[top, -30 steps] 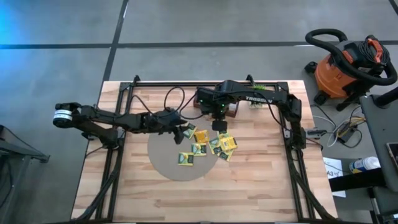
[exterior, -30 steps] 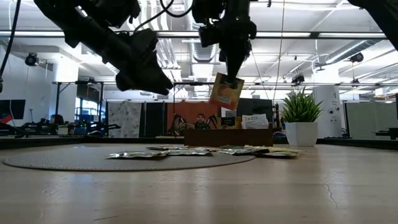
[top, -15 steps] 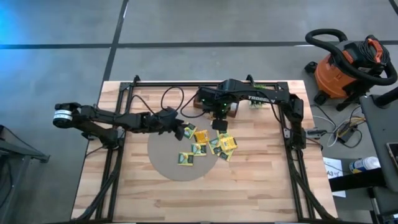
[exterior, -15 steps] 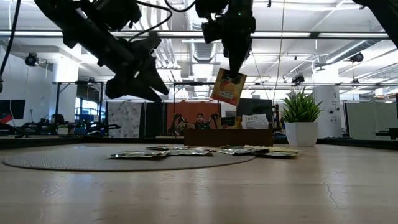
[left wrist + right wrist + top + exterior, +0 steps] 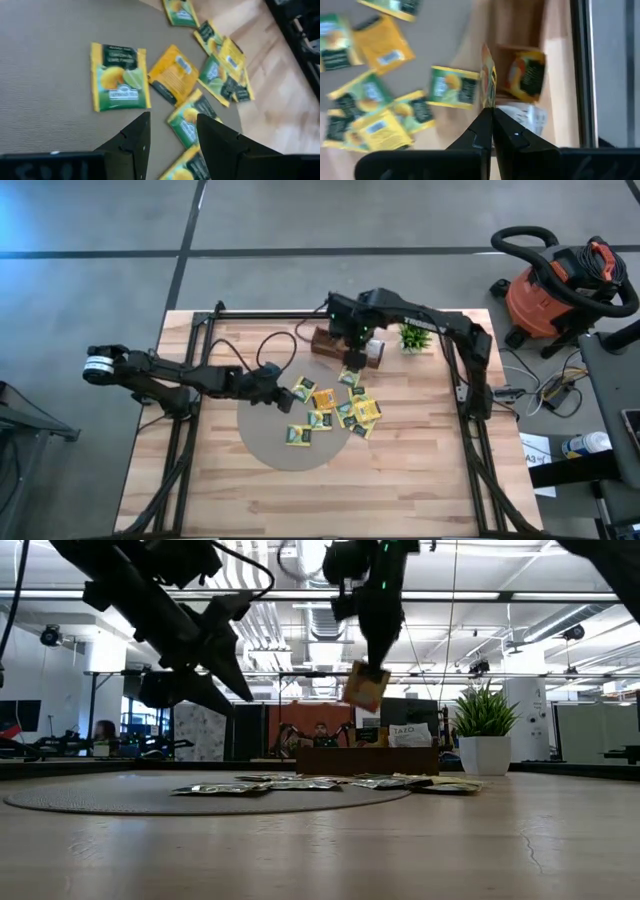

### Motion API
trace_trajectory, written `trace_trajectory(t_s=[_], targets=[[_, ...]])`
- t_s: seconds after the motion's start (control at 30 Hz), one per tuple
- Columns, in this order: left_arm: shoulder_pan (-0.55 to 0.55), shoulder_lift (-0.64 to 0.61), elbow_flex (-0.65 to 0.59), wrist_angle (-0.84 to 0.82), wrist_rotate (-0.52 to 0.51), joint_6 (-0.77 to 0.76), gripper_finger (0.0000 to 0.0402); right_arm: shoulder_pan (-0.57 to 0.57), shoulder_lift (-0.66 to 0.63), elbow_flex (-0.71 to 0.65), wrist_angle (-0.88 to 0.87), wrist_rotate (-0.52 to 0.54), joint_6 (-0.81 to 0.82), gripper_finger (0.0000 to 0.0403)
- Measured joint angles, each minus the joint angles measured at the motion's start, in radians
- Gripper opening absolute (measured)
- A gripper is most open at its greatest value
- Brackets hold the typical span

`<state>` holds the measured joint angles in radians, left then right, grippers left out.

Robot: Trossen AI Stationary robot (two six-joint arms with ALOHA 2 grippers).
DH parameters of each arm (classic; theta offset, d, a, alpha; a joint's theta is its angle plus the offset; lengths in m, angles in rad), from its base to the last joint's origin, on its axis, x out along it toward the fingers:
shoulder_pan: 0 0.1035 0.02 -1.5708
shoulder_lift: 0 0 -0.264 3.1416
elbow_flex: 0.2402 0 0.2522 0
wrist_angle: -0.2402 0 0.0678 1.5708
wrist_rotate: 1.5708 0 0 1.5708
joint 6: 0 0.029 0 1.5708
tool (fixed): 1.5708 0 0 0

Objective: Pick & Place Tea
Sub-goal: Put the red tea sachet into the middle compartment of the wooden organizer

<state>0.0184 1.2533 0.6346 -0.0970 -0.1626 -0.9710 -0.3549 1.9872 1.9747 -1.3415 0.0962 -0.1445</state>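
Note:
Several yellow and green tea sachets (image 5: 330, 415) lie flat on the round grey mat (image 5: 265, 435). My right gripper (image 5: 372, 665) is shut on an orange-red sachet (image 5: 363, 688), high above the table by the brown wooden tray (image 5: 328, 340). The tray holds an orange sachet (image 5: 527, 75) and a white one (image 5: 522, 115). My left gripper (image 5: 172, 132) hovers open over the mat's far left part, above a green-yellow sachet (image 5: 120, 77) and touching nothing. My right gripper pinches the orange-red sachet's top edge (image 5: 368, 670) between its two shut fingers, which come from above and point down. The sachet hangs below the fingers, slightly tilted and clear of table and tray. In the right wrist view it shows edge-on (image 5: 487, 75).
A small potted plant (image 5: 413, 337) stands right of the tray at the table's far edge. The arms' black frame rails (image 5: 465, 395) run along both table sides. Bare wood lies toward the near edge (image 5: 330, 500). A shop vacuum (image 5: 550, 290) stands off the table.
My right gripper has carried the hanging orange-red sachet toward the table's far edge, to the tray, staying shut and high. My left gripper has rolled about its own pointing line above the mat, staying open and in much the same place.

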Motion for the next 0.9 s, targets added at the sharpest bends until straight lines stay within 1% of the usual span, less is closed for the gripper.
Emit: trace_trajectory(t_s=[0.1, 0.17, 0.33, 0.43, 0.5, 0.67, 0.9], targets=[[0.040, 0.000, 0.000, -0.006, 0.004, 0.022, 0.0154, -0.062, 0.045, 0.000, 0.002, -0.037, -0.027, 0.0008], [0.083, 0.000, 0.000, -0.006, 0.027, 0.063, 0.0154, -0.093, 0.072, 0.000, 0.002, -0.040, -0.047, 0.0008], [0.218, 0.000, 0.000, -0.019, 0.164, 0.180, 0.0154, -0.141, 0.122, 0.000, 0.008, -0.044, -0.071, 0.0008], [0.289, 0.000, 0.000, -0.020, 0.218, 0.231, 0.0154, -0.150, 0.129, 0.000, 0.013, -0.074, -0.074, 0.0008], [0.327, 0.000, 0.000, -0.020, 0.231, 0.261, 0.0154, -0.150, 0.129, 0.000, 0.020, -0.096, -0.073, 0.0008], [0.392, 0.000, 0.000, -0.020, 0.232, 0.312, 0.0154, -0.147, 0.132, 0.000, 0.020, -0.098, -0.073, 0.0008], [0.424, 0.000, -0.001, -0.020, 0.233, 0.355, 0.0154, -0.147, 0.167, 0.000, 0.021, -0.097, -0.072, 0.0008]])
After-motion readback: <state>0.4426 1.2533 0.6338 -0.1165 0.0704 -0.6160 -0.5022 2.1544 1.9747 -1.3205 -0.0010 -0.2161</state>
